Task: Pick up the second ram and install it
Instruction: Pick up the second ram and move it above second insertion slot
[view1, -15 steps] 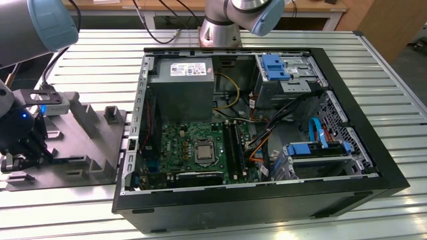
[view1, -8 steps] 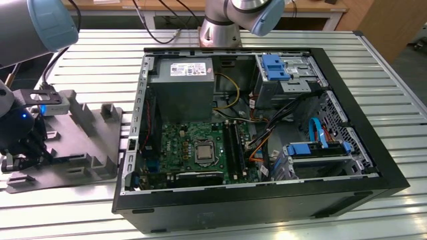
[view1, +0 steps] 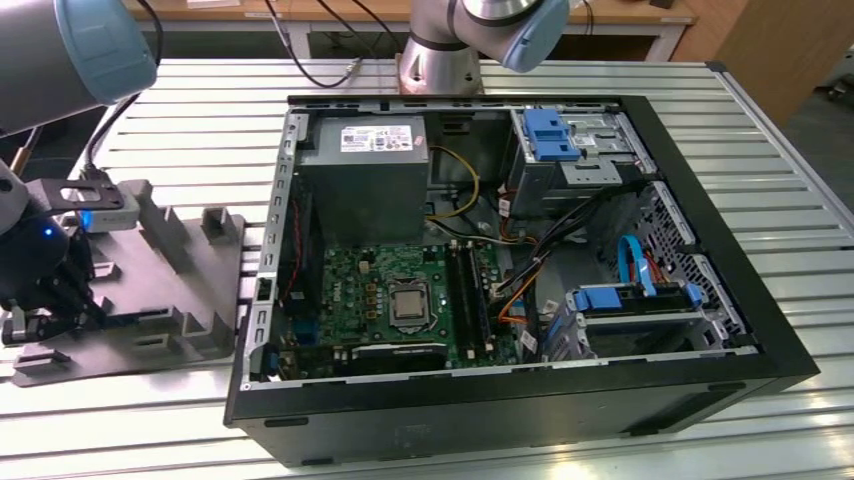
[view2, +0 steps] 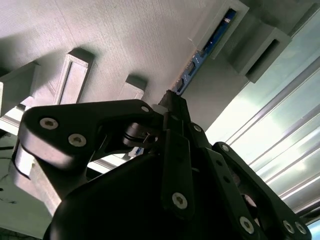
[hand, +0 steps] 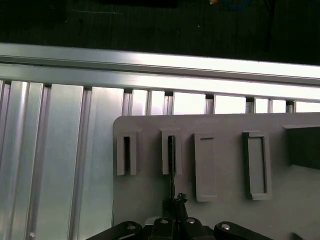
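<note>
In a narrow slot of the grey holder (view1: 200, 300) the second ram (view2: 202, 52) stands on edge, a thin blue-green strip. The tool (hand: 172, 201) is pinched narrow on its free long edge. I judge the strip light and stiff yet fragile, best held by the bare edges, clear of chips and contacts. No print on it is legible. Just beside the holder, on the exterior view's right, the open computer case (view1: 534, 410) lies on the bench (view1: 747, 150). The case's pale label (view1: 380, 138) is too small to read.

Robot lab: slatted metal table (view1: 200, 130), opened computer case (view1: 507, 415).
</note>
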